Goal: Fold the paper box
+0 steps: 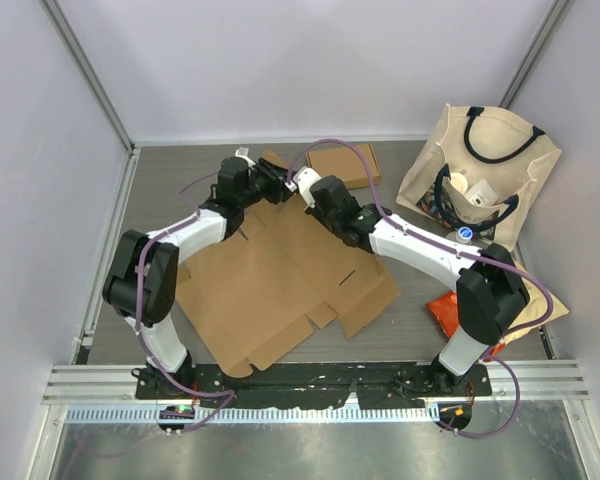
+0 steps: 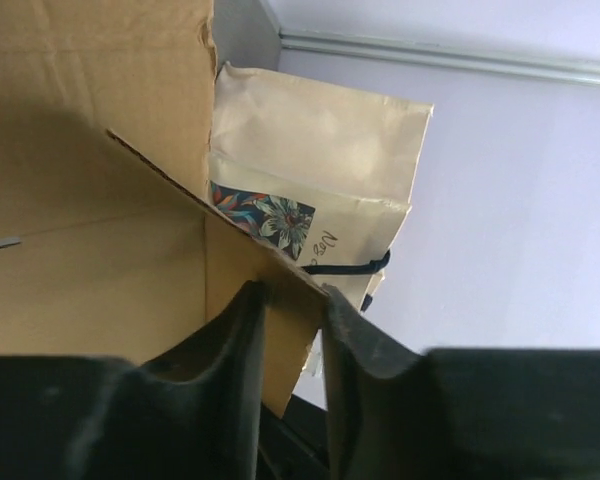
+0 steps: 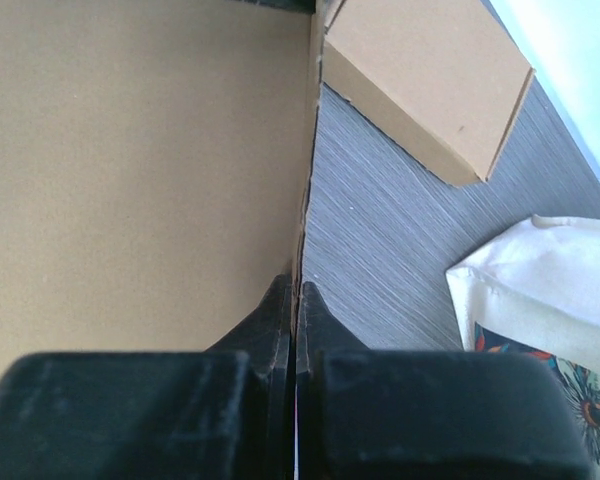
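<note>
Top view: paper box (image 1: 270, 285) lies mostly flat below the tools, far side lifted; left wrist: left gripper (image 2: 290, 295) straddles a flap (image 2: 292, 335), grip indeterminate, so it may slip; right wrist: right gripper (image 3: 295, 290) pinches the edge of a panel (image 3: 140, 180), which may tear.

Grey table (image 1: 165, 180). Bears flat cardboard (image 1: 270, 290) mid-table and a box (image 1: 342, 163) at the far edge. Holds a tote (image 1: 480, 170) and an orange packet (image 1: 448, 310) on the right.

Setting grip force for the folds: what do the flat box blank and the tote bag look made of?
Box blank: brown corrugated cardboard, matte; its cut edge looks layered and fluted. Tote bag: likely cream cotton canvas, with soft creases and a printed flower.
</note>
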You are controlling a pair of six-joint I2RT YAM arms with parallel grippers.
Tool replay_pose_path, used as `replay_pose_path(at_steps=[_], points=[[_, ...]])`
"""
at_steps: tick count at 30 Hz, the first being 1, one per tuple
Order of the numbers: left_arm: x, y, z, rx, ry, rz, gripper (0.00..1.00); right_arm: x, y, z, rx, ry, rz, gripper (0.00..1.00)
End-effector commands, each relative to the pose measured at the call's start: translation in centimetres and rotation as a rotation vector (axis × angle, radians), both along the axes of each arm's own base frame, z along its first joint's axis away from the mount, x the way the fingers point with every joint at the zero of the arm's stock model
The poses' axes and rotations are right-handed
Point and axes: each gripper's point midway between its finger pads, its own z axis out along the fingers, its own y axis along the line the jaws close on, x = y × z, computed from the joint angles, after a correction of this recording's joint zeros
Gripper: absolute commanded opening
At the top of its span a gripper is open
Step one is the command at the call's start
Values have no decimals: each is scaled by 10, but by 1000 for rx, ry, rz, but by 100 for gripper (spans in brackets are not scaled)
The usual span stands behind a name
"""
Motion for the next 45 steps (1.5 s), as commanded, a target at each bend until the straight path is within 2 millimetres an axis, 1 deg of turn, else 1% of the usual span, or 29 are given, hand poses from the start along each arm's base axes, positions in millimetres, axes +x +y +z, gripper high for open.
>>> replay_pose_path(at_steps=[1, 3, 5, 6, 8, 9, 10, 12, 13, 16, 17, 18, 19, 20, 21, 22, 23, 26, 27, 31, 33, 34, 36, 37, 39, 40, 42, 43, 45], points=[[-3, -15, 29, -50, -145, -52, 20, 2, 13, 53, 93, -112, 16, 2], [-4, -15, 30, -24, -182, -61, 15, 1, 9, 57, 96, -125, 4, 5], [-5, -11, 30, -7, -197, -49, 2, 1, 3, 60, 91, -121, -40, 21], [-5, -10, 28, -1, -195, -39, 0, 3, -5, 63, 84, -118, -93, 33], [0, -5, 30, 5, -209, -7, 0, -6, -12, 67, 137, -35, -212, 39], [2, -3, 32, 6, -216, 5, 0, -11, -15, 67, 172, -1, -280, 47], [5, 2, 34, 7, -224, 39, 0, -16, -19, 69, 269, 39, -412, 47], [5, 9, 40, 6, -229, 86, 0, -38, -33, 82, 312, 131, -550, 49], [7, 14, 40, 10, -219, 117, 0, -51, -25, 85, 379, 205, -554, 50], [9, 31, 46, -36, -202, 229, 0, -83, -9, 123, 711, 317, -581, 51], [10, 37, 50, -50, -203, 270, 0, -92, 12, 120, 874, 399, -575, 51], [7, 42, 52, -56, -201, 289, 0, -109, 11, 153, 1062, 414, -527, 53], [5, 46, 55, -68, -198, 311, 0, -116, 17, 159, 1186, 445, -517, 54], [4, 50, 57, -69, -198, 336, 0, -116, 26, 145, 1308, 478, -511, 54], [4, 59, 52, -62, -189, 382, 0, -128, 19, 172, 1541, 522, -538, 58], [0, 64, 61, -72, -205, 399, 0, -129, 18, 169, 1632, 545, -556, 59], [-2, 67, 62, -71, -209, 412, 0, -123, 12, 152, 1726, 517, -610, 60], [-10, 73, 61, -69, -214, 433, 0, -117, -9, 150, 1893, 465, -703, 62], [-13, 74, 55, -64, -204, 433, 0, -110, -14, 152, 1936, 428, -734, 62], [-21, 81, 57, -103, -245, 456, 0, -100, -2, 141, 2025, 516, -835, 64], [-24, 84, 56, -108, -257, 458, 0, -92, 4, 126, 2040, 545, -898, 64], [-26, 83, 60, -115, -272, 451, 0, -88, 6, 128, 2086, 552, -909, 64], [-28, 83, 59, -109, -279, 446, 0, -79, 13, 114, 2082, 564, -963, 64], [-29, 83, 59, -111, -282, 443, 0, -73, 15, 119, 2118, 554, -961, 64], [-31, 83, 59, -122, -296, 443, 0, -64, 22, 103, 2105, 560, -1027, 64], [-32, 83, 59, -124, -299, 443, 0, -60, 25, 104, 2122, 562, -1027, 64], [-34, 83, 59, -127, -307, 437, 0, -51, 28, 92, 2109, 541, -1077, 61], [-36, 82, 61, -128, -312, 431, 0, -46, 26, 93, 2121, 505, -1088, 56], [-40, 81, 62, -125, -321, 418, 0, -39, 23, 89, 2129, 463, -1110, 52]])
